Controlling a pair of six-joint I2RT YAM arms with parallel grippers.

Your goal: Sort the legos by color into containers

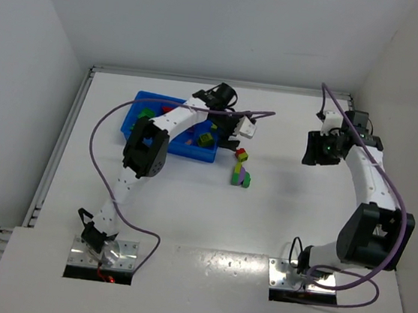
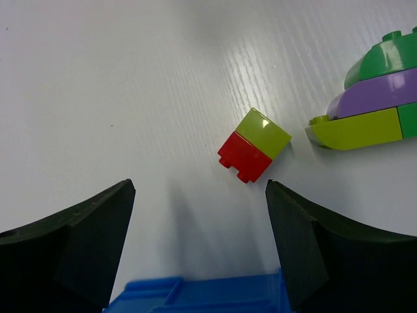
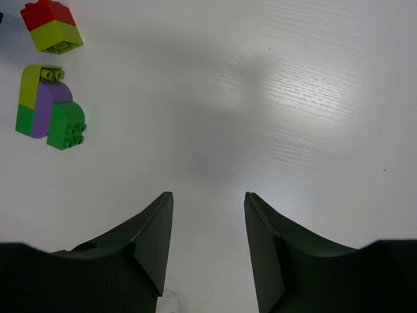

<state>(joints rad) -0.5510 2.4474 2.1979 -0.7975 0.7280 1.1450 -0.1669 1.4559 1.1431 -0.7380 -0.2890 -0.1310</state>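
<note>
Lego sorting: left gripper (image 2: pixel 199 189) spread wide and empty, just past the blue tray (image 1: pixel 133 118).
Hovering over the white table (image 1: pixel 261 230) with a red and yellow-green pair (image 2: pixel 254 145) lying loose just beyond the fingertips – touching neither finger. Mixed clump (image 2: pixel 371 107) of green, purple and yellow-green near that pair, on the side away from the tray, not touching it. A few loose bricks (image 1: pixel 206 139) inside the tray, compartments hard to tell apart under the arm. Right gripper (image 3: pixel 208 195) well apart to the right – jaws partly parted, nothing between them, only bare table below.
</note>
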